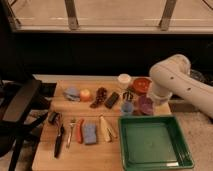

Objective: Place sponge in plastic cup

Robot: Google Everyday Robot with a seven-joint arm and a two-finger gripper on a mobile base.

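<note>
Camera view, pincer (129, 95) nr plastic cup (127, 107), sponge (90, 133) outside

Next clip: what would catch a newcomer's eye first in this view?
The bulky white arm at the picture's right, its open gripper hanging to the right of the plastic cup. Next, the bright green tray, at the near right of the wooden table. The sponge lies near the front, untouched.

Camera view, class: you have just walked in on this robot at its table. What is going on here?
A one-armed robot is reaching over a wooden table spread with small kitchen items. Its claw is open and empty, to the right of the plastic cup. The sponge lies flat towards the front, beside an orange stick, well apart from the claw. It has not yet been picked up.
</note>
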